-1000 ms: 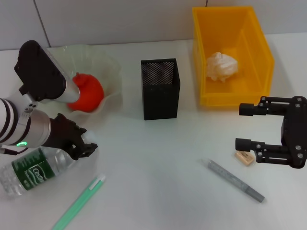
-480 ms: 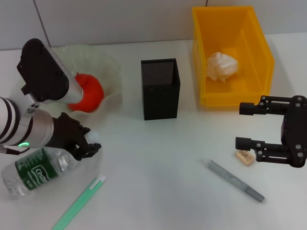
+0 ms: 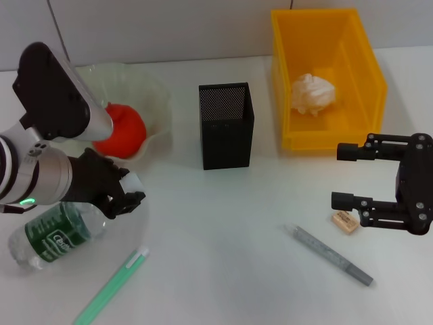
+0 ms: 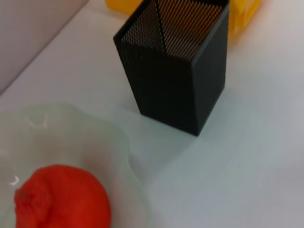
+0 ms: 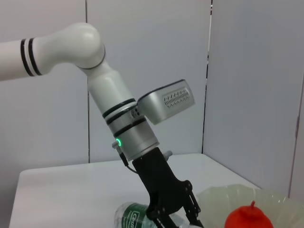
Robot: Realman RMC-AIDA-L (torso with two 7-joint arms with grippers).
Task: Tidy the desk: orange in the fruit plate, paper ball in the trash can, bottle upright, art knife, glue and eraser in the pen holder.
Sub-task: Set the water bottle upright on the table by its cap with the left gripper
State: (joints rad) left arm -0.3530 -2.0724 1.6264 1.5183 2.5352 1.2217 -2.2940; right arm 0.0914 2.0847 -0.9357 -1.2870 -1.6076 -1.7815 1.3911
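At lower left, the left gripper [image 3: 125,198] clamps the tilted bottle [image 3: 57,232] near its cap, apparently to upright it; the right gripper [image 3: 346,177] hangs open above the eraser [image 3: 344,221], lower right.

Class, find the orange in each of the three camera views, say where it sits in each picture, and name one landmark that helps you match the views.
Head view: the orange lies in the fruit plate, upper left, partly behind the left arm.
Left wrist view: the orange is at the bottom left corner, in the plate.
Right wrist view: the orange is at the bottom right edge, in the plate.
Shared landmark: the fruit plate's pale-green wavy rim.
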